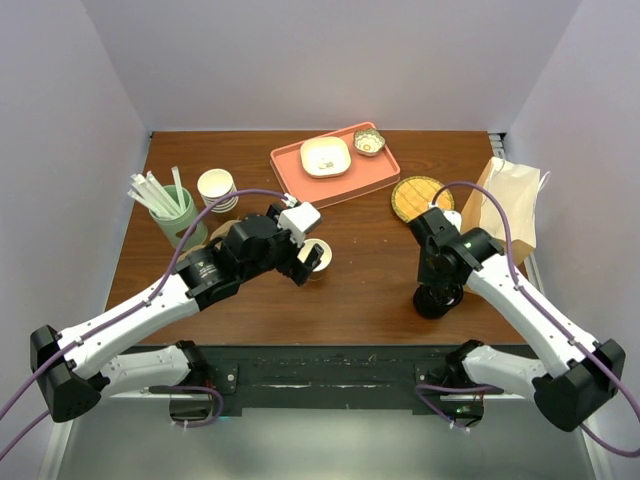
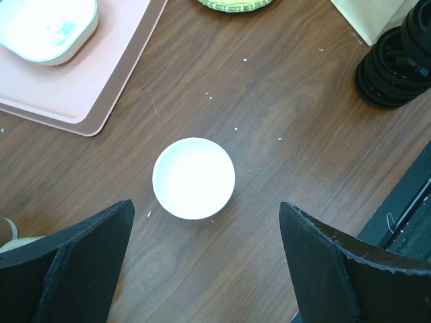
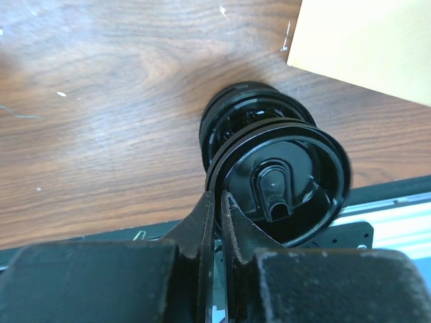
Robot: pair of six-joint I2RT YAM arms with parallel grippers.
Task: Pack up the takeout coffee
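Seen from overhead, nearest the arm bases, the right gripper (image 3: 217, 202) is clenched on the rim of one black lid (image 3: 289, 182). It holds the lid tilted, top up, just above the stack of black lids (image 3: 242, 114). The arm hides only a small part of that stack in the overhead view. The lid's drinking spout shows, but any moulded lettering is too dark to read.

The stack stands between 3 and 4 o'clock from the takeout coffee cup (image 2: 194, 178), well apart from it. The cup sits upright near the middle of the table (image 1: 370, 290), open-topped and with no lid on it. Its inside looks plain white, and I cannot tell whether it holds any liquid. The left gripper (image 2: 206, 219) hangs over it, released, with one finger to each side and neither touching. From overhead this gripper covers part of the cup.

Farther back:
- The brown paper bag (image 1: 508, 205) stands toward 2 to 3 o'clock, at the table's right edge.
- A woven coaster (image 1: 419, 196) lies at 2 o'clock.
- A pink tray (image 1: 365, 172) lies at 12 o'clock, carrying a cream dish (image 1: 326, 156) and a small patterned bowl (image 1: 368, 141). A greenish mark in the dish is too blurred to read.
- A stack of paper cups (image 1: 217, 187) stands at 10 o'clock.
- A green cup (image 1: 175, 220) of straws (image 1: 155, 190) stands just left of the paper cups.
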